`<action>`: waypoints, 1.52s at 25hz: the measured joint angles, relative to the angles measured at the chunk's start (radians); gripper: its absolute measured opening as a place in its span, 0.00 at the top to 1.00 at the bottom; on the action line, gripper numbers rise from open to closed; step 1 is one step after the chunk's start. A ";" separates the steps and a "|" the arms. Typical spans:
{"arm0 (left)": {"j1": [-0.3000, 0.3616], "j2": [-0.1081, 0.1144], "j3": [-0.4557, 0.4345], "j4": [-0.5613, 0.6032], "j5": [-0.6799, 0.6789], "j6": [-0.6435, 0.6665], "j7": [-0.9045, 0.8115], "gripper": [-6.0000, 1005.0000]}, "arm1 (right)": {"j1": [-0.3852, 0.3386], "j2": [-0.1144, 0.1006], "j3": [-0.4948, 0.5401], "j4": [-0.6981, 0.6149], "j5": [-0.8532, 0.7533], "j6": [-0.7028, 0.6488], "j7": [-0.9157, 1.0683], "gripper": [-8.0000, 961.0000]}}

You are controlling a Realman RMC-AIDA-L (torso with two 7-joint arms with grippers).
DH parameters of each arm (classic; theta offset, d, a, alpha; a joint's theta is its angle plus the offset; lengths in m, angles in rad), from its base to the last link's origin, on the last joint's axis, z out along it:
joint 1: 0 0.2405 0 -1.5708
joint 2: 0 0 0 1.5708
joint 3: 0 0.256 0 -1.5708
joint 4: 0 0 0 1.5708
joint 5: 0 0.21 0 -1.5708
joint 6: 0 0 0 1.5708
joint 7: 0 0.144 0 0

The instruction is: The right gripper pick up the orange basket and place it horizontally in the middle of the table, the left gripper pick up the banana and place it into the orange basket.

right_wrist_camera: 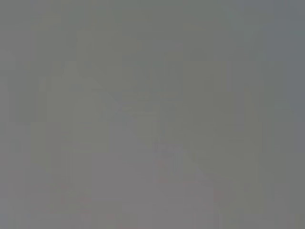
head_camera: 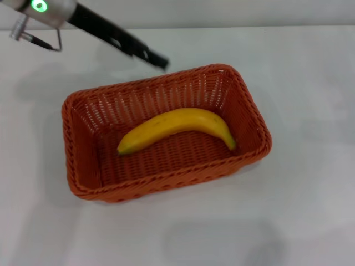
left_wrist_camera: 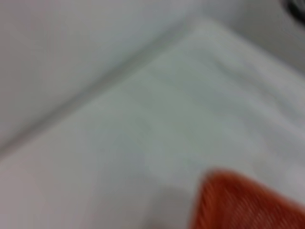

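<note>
The orange basket (head_camera: 166, 130) lies lengthwise across the middle of the white table (head_camera: 299, 210). Inside it, the yellow banana (head_camera: 177, 126) rests on the basket floor, curved, with one end toward each short side. My left gripper (head_camera: 157, 59) hangs above the table just behind the basket's far rim, apart from both, with nothing in it that I can see. In the left wrist view a corner of the basket (left_wrist_camera: 248, 205) shows on the table (left_wrist_camera: 143, 133). The right gripper is out of view, and the right wrist view shows only flat grey.
The left arm (head_camera: 100, 29) reaches in from the far left corner, with a green light at its wrist (head_camera: 39, 6). The table's far edge (head_camera: 249, 26) runs along the back.
</note>
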 joint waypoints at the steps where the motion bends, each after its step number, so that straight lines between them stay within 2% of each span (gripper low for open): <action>1: 0.025 -0.001 0.000 -0.026 -0.071 -0.012 0.002 0.13 | 0.000 0.000 0.000 0.000 0.000 -0.001 0.000 0.11; 4: 0.134 -0.002 0.000 -0.064 -0.313 -0.076 0.008 0.13 | 0.001 0.000 0.000 0.000 0.000 -0.003 0.000 0.11; 6: 0.237 0.002 0.000 -0.058 -0.517 -0.102 0.031 0.13 | 0.003 0.000 0.000 0.000 0.000 -0.005 0.000 0.11; 9: 0.352 -0.004 0.000 -0.051 -0.752 -0.118 0.091 0.13 | 0.005 0.000 0.000 0.000 0.000 -0.013 -0.001 0.11; 14: 0.572 -0.046 0.000 0.055 -1.232 -0.164 0.345 0.13 | 0.010 -0.002 -0.008 -0.002 -0.002 -0.062 -0.004 0.11; 16: 0.660 -0.074 0.000 0.135 -1.428 -0.182 0.505 0.13 | 0.012 -0.003 -0.011 -0.005 -0.006 -0.082 -0.004 0.11; 18: 0.721 -0.104 -0.001 0.195 -1.599 -0.189 0.645 0.13 | 0.017 -0.003 -0.012 -0.005 -0.008 -0.093 -0.005 0.11; 20: 0.772 -0.121 -0.001 0.281 -1.753 -0.192 0.806 0.13 | 0.025 -0.004 -0.012 -0.002 -0.008 -0.114 -0.004 0.11; 22: 0.818 -0.122 -0.002 0.414 -1.892 -0.195 0.992 0.13 | 0.032 -0.004 -0.014 -0.001 -0.008 -0.143 -0.001 0.11; 25: 0.849 -0.121 -0.002 0.531 -2.011 -0.201 1.181 0.13 | 0.039 -0.006 -0.016 0.000 -0.008 -0.179 0.002 0.11; 28: 0.867 -0.126 -0.003 0.584 -2.078 -0.204 1.291 0.12 | 0.053 -0.008 -0.034 0.000 -0.009 -0.206 0.002 0.11; 38: 0.836 -0.124 -0.003 0.610 -2.123 -0.368 1.396 0.13 | 0.073 -0.008 -0.078 0.000 -0.010 -0.211 0.001 0.11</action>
